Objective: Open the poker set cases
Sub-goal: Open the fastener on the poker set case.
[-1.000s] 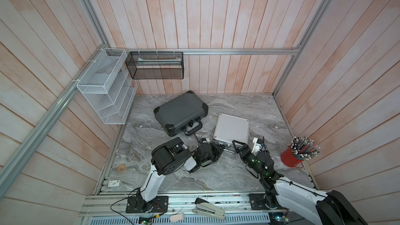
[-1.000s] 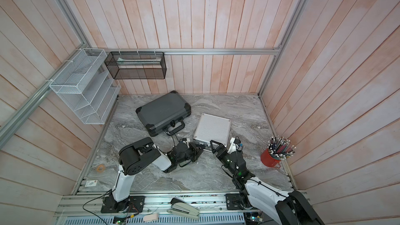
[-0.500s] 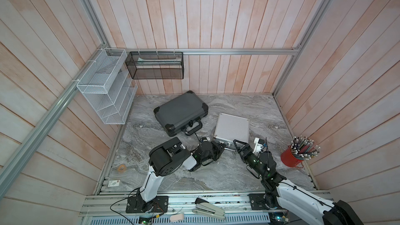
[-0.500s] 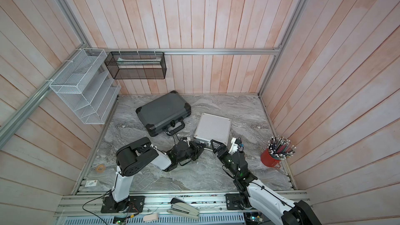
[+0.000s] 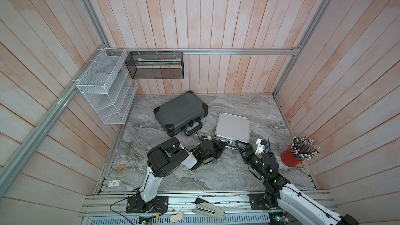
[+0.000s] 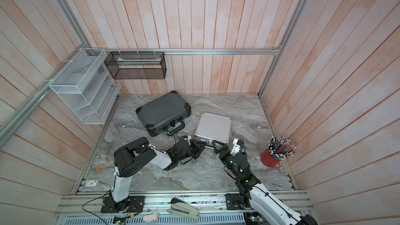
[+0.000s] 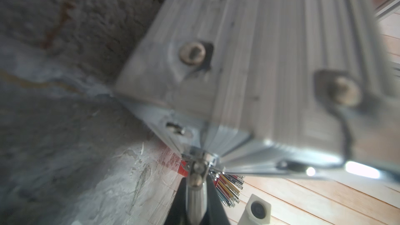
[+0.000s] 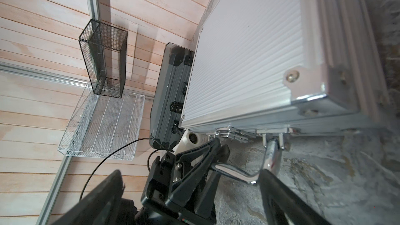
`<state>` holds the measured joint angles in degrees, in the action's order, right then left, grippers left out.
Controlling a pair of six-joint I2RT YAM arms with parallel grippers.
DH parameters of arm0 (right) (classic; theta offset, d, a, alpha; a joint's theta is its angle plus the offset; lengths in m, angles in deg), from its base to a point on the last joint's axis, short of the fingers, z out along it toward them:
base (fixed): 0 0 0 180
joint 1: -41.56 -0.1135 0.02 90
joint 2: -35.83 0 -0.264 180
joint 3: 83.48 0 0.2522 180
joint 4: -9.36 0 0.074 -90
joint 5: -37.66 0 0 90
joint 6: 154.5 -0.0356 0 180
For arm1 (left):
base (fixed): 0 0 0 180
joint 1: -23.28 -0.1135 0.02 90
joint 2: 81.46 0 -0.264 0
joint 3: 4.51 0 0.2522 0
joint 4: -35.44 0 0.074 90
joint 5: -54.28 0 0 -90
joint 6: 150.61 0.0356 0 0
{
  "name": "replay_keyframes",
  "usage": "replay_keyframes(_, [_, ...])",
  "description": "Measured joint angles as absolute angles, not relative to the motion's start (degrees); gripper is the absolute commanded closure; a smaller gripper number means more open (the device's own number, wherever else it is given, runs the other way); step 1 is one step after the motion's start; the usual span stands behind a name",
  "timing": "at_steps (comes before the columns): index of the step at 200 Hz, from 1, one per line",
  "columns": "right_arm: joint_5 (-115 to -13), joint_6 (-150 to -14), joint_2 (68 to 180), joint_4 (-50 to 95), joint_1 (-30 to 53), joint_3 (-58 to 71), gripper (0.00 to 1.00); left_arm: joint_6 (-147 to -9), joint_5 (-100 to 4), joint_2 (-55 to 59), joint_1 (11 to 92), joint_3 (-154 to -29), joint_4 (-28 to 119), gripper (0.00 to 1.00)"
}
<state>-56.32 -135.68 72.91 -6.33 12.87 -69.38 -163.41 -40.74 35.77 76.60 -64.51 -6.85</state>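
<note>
We're on the silver case [image 5: 232,126] first: small, square, ribbed aluminium, its front edge lifted a little off the marble counter [image 5: 216,176], its lid down. Its chrome handle [image 8: 238,173] sticks out from the front edge, toward the arms. The left pincer [image 5: 223,147] is clenched on that handle, and in the left wrist view we see the bright rod pinched between the black fingers [image 7: 213,193]. Up close we pick out round studs on the case's corners, though the shot is blurred.

The right pincer [image 5: 242,148] sits just beside the same front edge, released, its jaws spread wide and empty. The handle's other end lies near one of its fingers.

Just beside the silver case, off its left-arm side and a little further back, we have the dark grey case [image 5: 180,110]. It is larger, with black corner caps and a black handle, and it lies flat and shut.

Well apart from the silver case on the right arm's side stands a red cup of pencils [image 5: 292,159]. Up on the walls beyond the silver case hang a white mesh rack [image 5: 104,89] and a black mesh basket [image 5: 154,66].
</note>
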Motion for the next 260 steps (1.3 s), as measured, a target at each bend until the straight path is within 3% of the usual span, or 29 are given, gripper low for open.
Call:
replay_keyframes(88, [-60.0, -134.8, 77.0, -6.5, 14.5, -69.4, 0.02, -163.7, -40.4, 35.0, 76.6, -67.1, -5.7, 1.00])
replay_keyframes(175, [-63.4, -132.6, 94.7, -22.8, 16.2, -69.4, 0.02, -164.3, -40.3, 33.9, 77.0, -67.8, -5.1, 1.00])
replay_keyframes(260, [-64.5, -133.1, 101.4, -34.5, 17.7, -69.4, 0.02, -165.1, -40.4, 33.8, 77.0, -68.0, -4.3, 1.00])
